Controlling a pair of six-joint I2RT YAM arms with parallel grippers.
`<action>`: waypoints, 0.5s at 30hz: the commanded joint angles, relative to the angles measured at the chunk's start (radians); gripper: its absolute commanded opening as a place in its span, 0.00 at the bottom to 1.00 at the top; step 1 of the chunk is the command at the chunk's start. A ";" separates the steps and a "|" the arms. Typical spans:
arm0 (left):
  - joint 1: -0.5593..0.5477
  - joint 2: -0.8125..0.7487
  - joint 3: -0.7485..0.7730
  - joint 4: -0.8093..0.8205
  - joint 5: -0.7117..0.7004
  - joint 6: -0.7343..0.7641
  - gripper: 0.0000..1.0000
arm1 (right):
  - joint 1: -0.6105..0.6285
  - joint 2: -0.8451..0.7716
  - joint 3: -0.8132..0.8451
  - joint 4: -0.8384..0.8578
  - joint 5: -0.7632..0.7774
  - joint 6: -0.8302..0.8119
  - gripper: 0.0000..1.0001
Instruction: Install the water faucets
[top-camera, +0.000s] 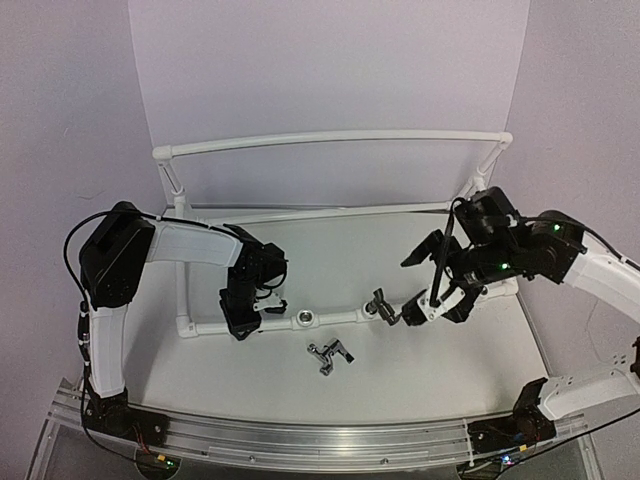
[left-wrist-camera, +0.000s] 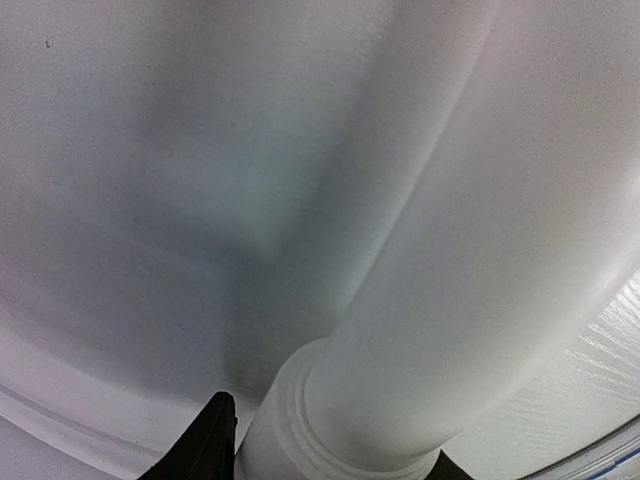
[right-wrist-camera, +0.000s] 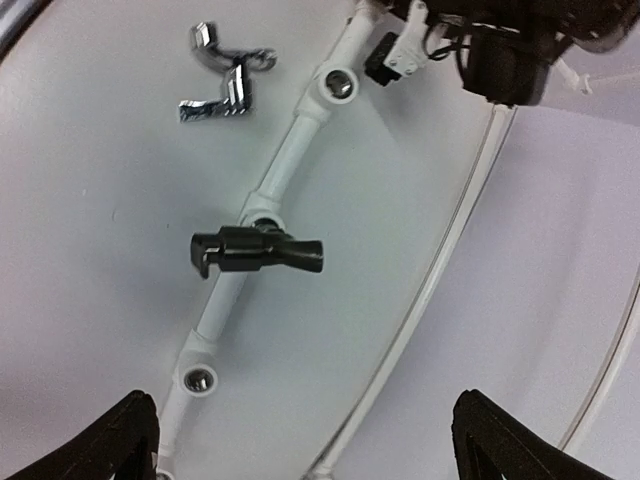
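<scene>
One dark water faucet stands in a socket of the white pipe frame's front bar, also seen from above as the faucet. My right gripper is open and empty, pulled back just right of it; from above, the right gripper is beside the bar. A second faucet lies loose on the table in front of the bar, shiny in the wrist view. My left gripper is shut on the bar's left end; the pipe fills the space between its fingers.
Three silver-ringed sockets on the bar stand empty. The frame's raised rear rail and side posts ring the work area. White walls close in behind. An aluminium rail runs along the near edge.
</scene>
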 joint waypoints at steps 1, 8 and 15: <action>0.030 0.046 0.004 0.121 0.152 -0.217 0.17 | -0.003 -0.011 -0.106 0.154 0.043 -0.517 0.98; 0.030 0.039 0.000 0.129 0.161 -0.221 0.16 | -0.002 0.046 -0.186 0.302 0.056 -0.649 0.98; 0.030 0.038 -0.006 0.139 0.165 -0.216 0.16 | -0.002 0.071 -0.273 0.409 0.033 -0.742 0.98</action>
